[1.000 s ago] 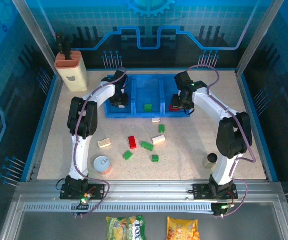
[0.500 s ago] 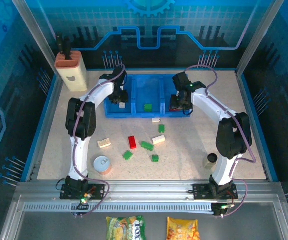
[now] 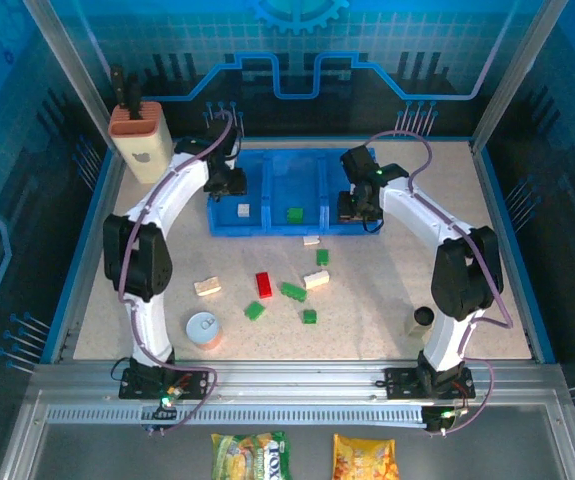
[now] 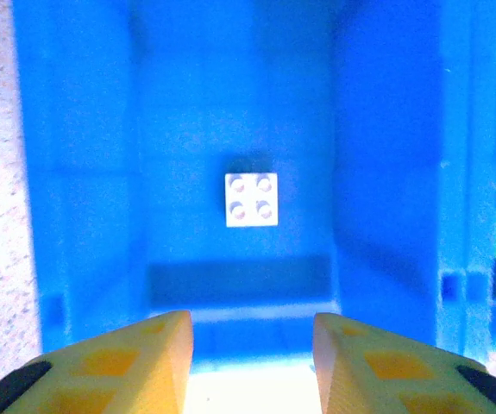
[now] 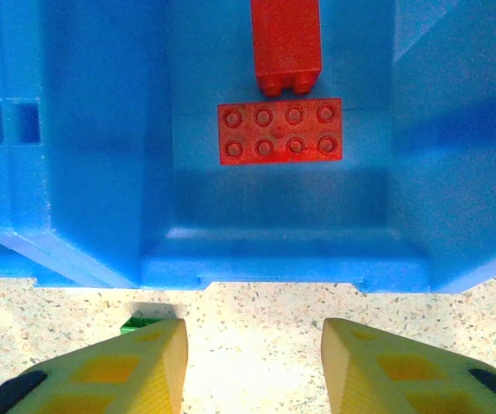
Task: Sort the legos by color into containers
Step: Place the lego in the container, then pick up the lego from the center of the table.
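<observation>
Right now, straight ahead of your left gripper, a white brick lies flat with its four studs up on the floor of one compartment of the blue tray. It is square, so it has no long axis, and its edges line up with the fingers. The jaws stand wide apart; they hold nothing and touch nothing.

Ahead of your right gripper, inside another compartment, a flat red brick sits studs up with its long axis running across the line of the fingers. Just beyond it and touching it, a second red brick lies on its side, its long axis pointing away from the gripper and its studs facing back toward it. These jaws too are spread wide and empty, hanging over the table just short of the tray's near wall. A green brick peeks out beside one fingertip.

Behind both grippers, toward the arm bases, a loose red brick lies among green and cream ones, its long axis pointing roughly at the tray.
</observation>
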### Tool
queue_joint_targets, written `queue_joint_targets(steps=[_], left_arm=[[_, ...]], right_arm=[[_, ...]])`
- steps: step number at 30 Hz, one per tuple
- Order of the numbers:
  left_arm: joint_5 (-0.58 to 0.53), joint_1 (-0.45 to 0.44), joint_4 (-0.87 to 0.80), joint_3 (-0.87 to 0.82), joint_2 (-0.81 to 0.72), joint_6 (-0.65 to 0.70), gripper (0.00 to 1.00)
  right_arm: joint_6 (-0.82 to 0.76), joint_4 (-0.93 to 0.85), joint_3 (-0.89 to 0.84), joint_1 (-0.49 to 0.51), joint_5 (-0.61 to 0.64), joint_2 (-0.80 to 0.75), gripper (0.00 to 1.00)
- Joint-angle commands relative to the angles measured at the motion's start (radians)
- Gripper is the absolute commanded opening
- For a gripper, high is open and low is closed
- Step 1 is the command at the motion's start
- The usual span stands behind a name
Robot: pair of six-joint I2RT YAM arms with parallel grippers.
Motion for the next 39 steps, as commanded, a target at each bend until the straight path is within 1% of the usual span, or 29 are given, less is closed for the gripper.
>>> queue_joint_targets(steps=[1,5,9,18,23,26,30,34,39], left_arm=[[0.002,0.011,-0.068,-0.055,-0.091,0.026,0.42],[0.019,0.039,-0.079,-0.120,-0.174,0.033,0.43],[0.047,0.080,-0.065,-0.192,-0.247,0.037,0.43],[0.055,0.114,0.054,-0.337,-0.349,0.071,0.43],[0.049,0.126,0.103,-0.369,-0.374,0.081,0.43],[0.071,0.147,0.143,-0.401,-0.385,0.078,0.43],[0.084,0.157,0.153,-0.415,-0.386,0.077,0.43],[0.092,0.159,0.161,-0.426,-0.386,0.075,0.43],[0.106,0.160,0.165,-0.431,-0.386,0.069,0.43]], right_arm=[[0.032,-0.032,-0.011,0.026,0.016,-0.043,0.46],[0.064,-0.048,-0.016,0.069,0.025,-0.054,0.46],[0.110,-0.057,-0.025,0.137,0.033,-0.059,0.45],[0.261,-0.058,-0.038,0.316,0.063,-0.035,0.46],[0.332,-0.067,-0.003,0.419,0.079,0.026,0.46],[0.371,-0.069,0.026,0.475,0.076,0.074,0.46],[0.408,-0.094,0.093,0.554,0.078,0.159,0.46],[0.442,-0.137,0.167,0.602,0.093,0.234,0.47],[0.469,-0.159,0.226,0.627,0.105,0.292,0.49]])
